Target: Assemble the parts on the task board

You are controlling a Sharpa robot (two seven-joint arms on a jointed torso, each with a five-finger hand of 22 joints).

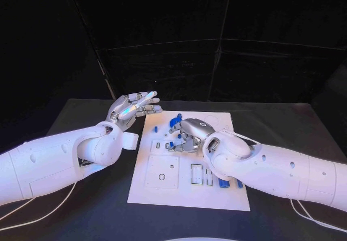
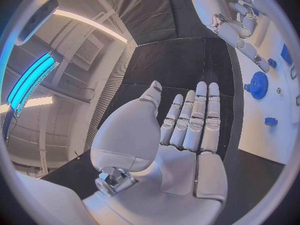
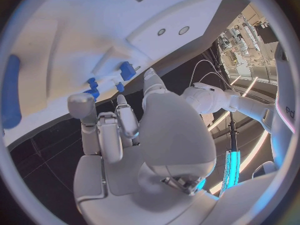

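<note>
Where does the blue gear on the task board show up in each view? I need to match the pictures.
Head view: the blue gear sits at the far end of the task board, just beside the right hand.
Left wrist view: it lies on the white board beyond the open left hand.
Right wrist view: I cannot pick it out for certain; small blue parts show past the fingers.
Shared landmark: the white task board.

You see a matt white task board [image 1: 189, 193] on a matt black table [image 1: 282, 120], smooth blue plastic-looking parts [image 1: 176, 120], and glossy white arms [image 1: 289, 170] ending in metallic silver robot hands [image 1: 135, 107].
</note>
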